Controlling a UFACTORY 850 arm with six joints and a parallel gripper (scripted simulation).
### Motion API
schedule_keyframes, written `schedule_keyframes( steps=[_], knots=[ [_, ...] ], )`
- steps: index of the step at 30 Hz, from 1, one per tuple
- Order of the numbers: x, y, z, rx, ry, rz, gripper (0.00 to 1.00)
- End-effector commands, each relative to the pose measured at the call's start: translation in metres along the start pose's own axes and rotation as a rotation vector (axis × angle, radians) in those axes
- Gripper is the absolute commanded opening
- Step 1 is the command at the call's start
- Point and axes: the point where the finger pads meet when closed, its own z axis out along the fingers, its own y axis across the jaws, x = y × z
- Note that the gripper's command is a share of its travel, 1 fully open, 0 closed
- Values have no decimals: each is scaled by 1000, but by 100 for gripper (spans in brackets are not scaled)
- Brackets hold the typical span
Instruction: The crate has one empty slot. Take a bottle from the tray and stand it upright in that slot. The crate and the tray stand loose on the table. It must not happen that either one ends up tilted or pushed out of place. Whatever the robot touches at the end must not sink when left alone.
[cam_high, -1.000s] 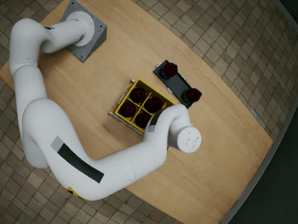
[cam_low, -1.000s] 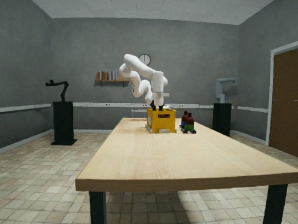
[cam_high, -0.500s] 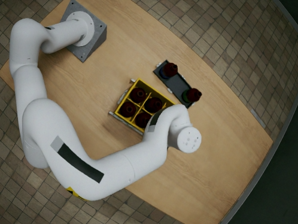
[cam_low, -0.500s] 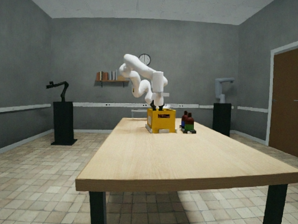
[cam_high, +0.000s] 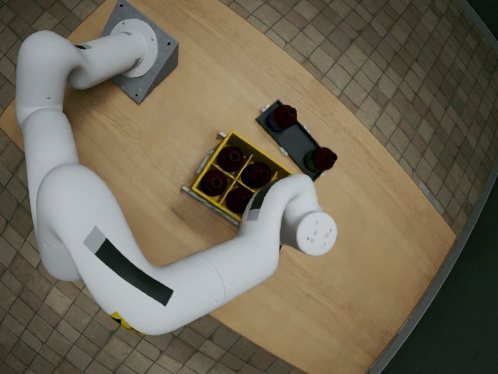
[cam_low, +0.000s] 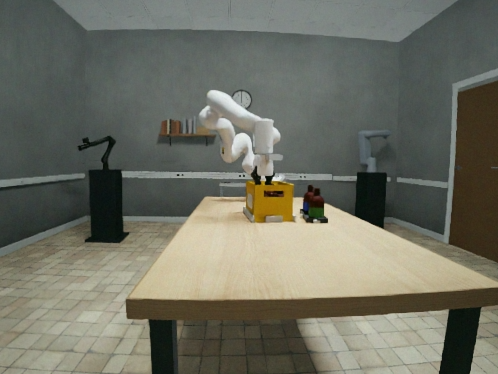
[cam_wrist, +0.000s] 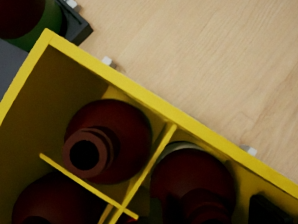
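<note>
Tabletop (cam_high: 350, 260) carries the yellow crate (cam_high: 231, 138) mid-frame; all four slots clear of the arm now show dark bottles. Tray (cam_high: 295, 142), up-right of it, holds two more. Placed bottle (cam_wrist: 200, 192) stands in its slot, lower right of the wrist view. Claw (cam_low: 262, 178) released, empty, just above the crate. Step: release done. Next, I'd say: lift straight up without bumping the neck.

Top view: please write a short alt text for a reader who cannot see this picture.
A white robot arm reaches across a wooden table to a yellow six-slot crate, and a dark red bottle shows in each of the four slots that the arm does not hide. Beside the crate, a dark tray holds two more bottles, one at each end.
</note>
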Motion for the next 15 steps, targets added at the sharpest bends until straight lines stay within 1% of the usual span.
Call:
schedule_keyframes(
  steps=[1, 9, 11, 15],
  knots=[
    [0, 0, -4, -1, 2, 1, 65],
    [0, 0, -16, -1, 2, 1, 65],
    [0, 0, -16, -1, 2, 1, 65],
    [0, 0, -25, -1, 2, 1, 65]
  ],
)
